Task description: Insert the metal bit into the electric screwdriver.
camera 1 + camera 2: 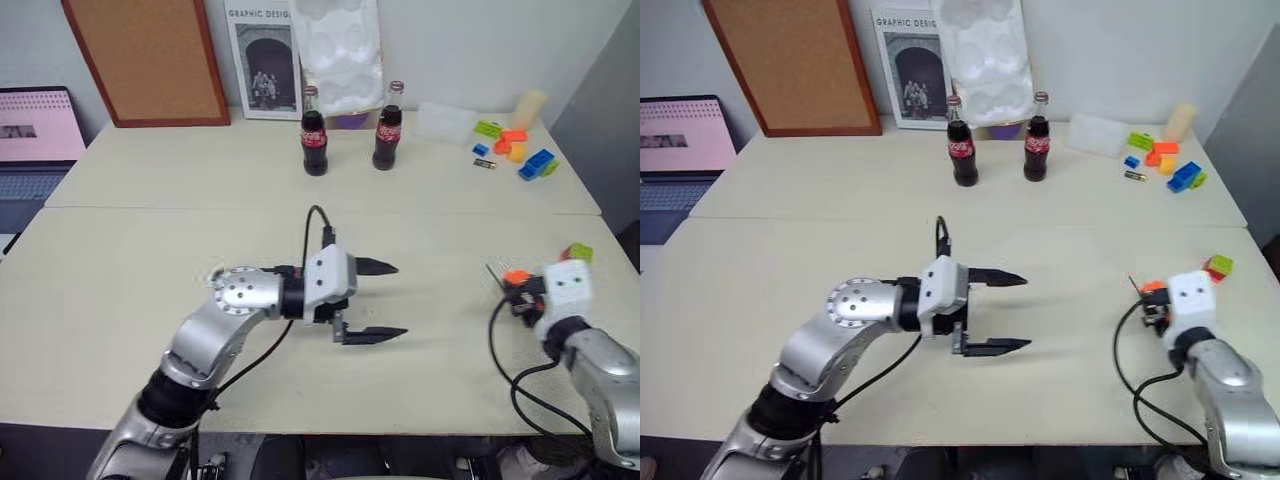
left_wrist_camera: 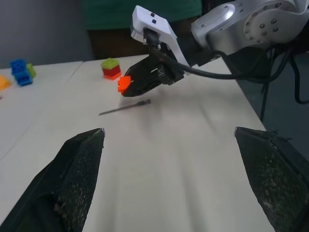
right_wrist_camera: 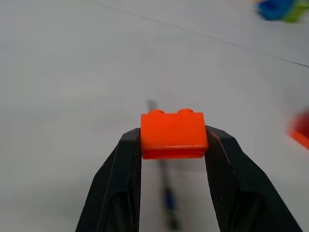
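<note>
Table [image 1: 150, 300]: cream top; the landmark for the places below.
Left gripper [image 1: 385, 300]: hovered over the table's middle, fingers spread wide, nothing between them.
Right gripper [image 3: 173, 140]: hovered over the table's right edge, fingers closed on an orange brick [image 3: 174, 134].
Cola bottles [image 1: 314, 145]: two, upright at the table's far middle.
Loose bricks [image 1: 515, 150]: heaped at the table's far right corner.
Bit [image 2: 124, 107]: lay flat on the table near its right edge, under and just beyond the right gripper's fingertips, apart from them, ungripped.
</note>
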